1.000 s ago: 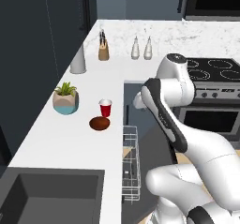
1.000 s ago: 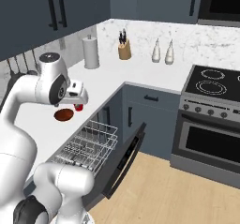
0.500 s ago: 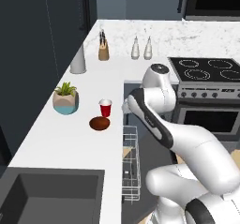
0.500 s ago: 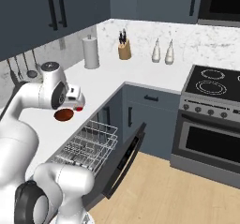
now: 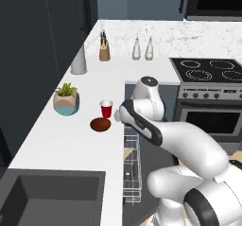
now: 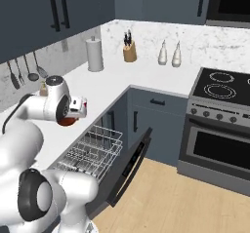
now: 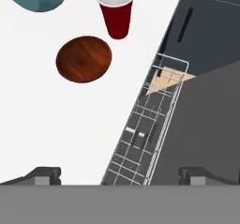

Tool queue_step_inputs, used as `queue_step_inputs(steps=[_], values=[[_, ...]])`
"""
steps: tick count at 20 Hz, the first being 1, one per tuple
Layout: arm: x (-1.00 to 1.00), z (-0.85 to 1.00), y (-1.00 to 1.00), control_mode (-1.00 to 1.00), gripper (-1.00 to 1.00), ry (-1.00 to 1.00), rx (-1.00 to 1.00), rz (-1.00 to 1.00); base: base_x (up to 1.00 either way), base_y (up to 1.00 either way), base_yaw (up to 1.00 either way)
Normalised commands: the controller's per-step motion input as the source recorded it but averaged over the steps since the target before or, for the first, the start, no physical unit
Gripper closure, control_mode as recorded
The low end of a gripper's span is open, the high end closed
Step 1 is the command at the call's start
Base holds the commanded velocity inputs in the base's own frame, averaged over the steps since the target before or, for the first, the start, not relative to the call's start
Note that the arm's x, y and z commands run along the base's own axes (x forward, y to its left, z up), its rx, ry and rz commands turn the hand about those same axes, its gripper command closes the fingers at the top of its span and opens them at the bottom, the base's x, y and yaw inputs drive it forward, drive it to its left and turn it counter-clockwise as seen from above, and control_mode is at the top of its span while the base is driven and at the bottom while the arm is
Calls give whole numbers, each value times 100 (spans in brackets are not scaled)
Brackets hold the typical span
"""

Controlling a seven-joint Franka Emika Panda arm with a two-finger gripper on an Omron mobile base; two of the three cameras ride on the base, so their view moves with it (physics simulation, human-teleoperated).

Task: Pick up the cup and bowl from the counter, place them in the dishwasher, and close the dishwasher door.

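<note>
Red cup (image 5: pixel 107 109) upright on white counter (image 5: pixel 61 140), near edge above dishwasher (image 6: pixel 93 151). Dark reddish-brown bowl (image 5: pixel 100 124) just beside cup, on nearer side, apart from it. In hand view cup (image 7: pixel 116 11) and bowl (image 7: pixel 84 58) sit ahead of fingertips (image 7: pixel 43 175), nothing between them. Gripper (image 7: pixel 119 176) spread wide, holding nothing, hovering over counter edge and rack. White wire rack (image 6: pixel 90 150) pulled out; dishwasher door (image 6: pixel 129 164) hangs open. Teal plant pot (image 5: pixel 66 99) left of cup.
</note>
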Motion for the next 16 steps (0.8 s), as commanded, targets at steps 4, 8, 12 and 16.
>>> queue_step_inputs(steps=[4,8,12,16], values=[[40,-43,33,-100,-100,0,5,0,0,0,0],[46,-31,32,-100,-100,1,0,0,0,0,0],[51,-24,23,-100,-100,3,0,0,0,0,0],[47,-20,13,-100,-100,0,0,0,0,0,0]])
